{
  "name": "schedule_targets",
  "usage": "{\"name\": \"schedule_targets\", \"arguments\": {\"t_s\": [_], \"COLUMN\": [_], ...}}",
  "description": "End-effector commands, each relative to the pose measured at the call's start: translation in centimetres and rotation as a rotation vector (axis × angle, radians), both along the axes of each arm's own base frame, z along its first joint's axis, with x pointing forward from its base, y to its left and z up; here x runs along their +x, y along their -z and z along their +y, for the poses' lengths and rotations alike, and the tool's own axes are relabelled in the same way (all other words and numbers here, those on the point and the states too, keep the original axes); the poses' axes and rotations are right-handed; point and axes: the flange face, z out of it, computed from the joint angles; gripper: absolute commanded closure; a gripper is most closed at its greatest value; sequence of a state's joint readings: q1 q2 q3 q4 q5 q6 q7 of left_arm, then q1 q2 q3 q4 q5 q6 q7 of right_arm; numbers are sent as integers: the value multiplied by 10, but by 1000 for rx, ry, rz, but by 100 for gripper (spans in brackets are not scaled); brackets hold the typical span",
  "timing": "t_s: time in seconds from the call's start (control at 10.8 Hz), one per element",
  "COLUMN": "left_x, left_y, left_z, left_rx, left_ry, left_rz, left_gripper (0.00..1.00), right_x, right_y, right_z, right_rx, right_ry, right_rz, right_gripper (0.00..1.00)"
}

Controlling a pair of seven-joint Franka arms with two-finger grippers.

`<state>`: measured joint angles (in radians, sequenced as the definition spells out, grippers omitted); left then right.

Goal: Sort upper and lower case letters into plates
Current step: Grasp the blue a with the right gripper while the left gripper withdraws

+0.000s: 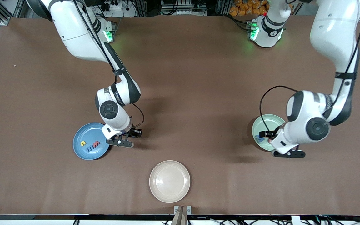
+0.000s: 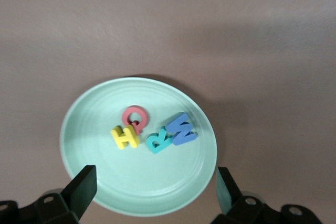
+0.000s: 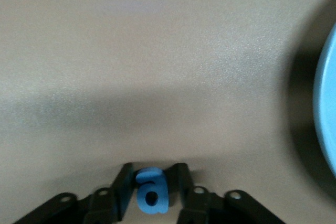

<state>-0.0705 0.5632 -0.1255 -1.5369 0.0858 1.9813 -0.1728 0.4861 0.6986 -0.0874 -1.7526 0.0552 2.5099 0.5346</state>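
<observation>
Lower right of the front view: the left gripper (image 2: 152, 192), fingers spread wide and empty, over the pale green plate (image 2: 94, 182) holding four capitals. Lower left: the right gripper (image 3: 152, 192) pinches a blue lowercase "a" (image 3: 151, 191) beside the blue plate (image 1: 81, 151), which holds three letters; one remains.

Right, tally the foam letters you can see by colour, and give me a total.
Blue letters: 3 (N in the pale green plate, m in the blue plate, a in the right end effector)
Red letters: 2 (Q, m)
Yellow letters: 2 (H, c)
Teal letters: 1 (R)
Total: 8
</observation>
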Motion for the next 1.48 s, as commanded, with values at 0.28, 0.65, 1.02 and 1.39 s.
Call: {"name": "schedule_targets", "arguments": {"t_s": [0.28, 0.65, 1.02, 1.39], "left_x": [-48, -84, -111, -117], "left_y": [-180, -246, -288, -296], "left_z": [8, 7, 25, 33], "left_rx": [32, 43, 1, 8], "left_ry": [24, 30, 46, 30], "left_rz": [-76, -101, -99, -91], "left_gripper": [0, 0, 0, 0], "right_x": [-2, 23, 41, 54], "right_y": [-10, -53, -70, -62], "right_z": [-10, -40, -89, -187], "right_rx": [-4, -25, -41, -42], "right_ry": [-1, -44, -133, -278], "right_rz": [-13, 16, 66, 94], "right_gripper": [100, 100, 100, 92]}}
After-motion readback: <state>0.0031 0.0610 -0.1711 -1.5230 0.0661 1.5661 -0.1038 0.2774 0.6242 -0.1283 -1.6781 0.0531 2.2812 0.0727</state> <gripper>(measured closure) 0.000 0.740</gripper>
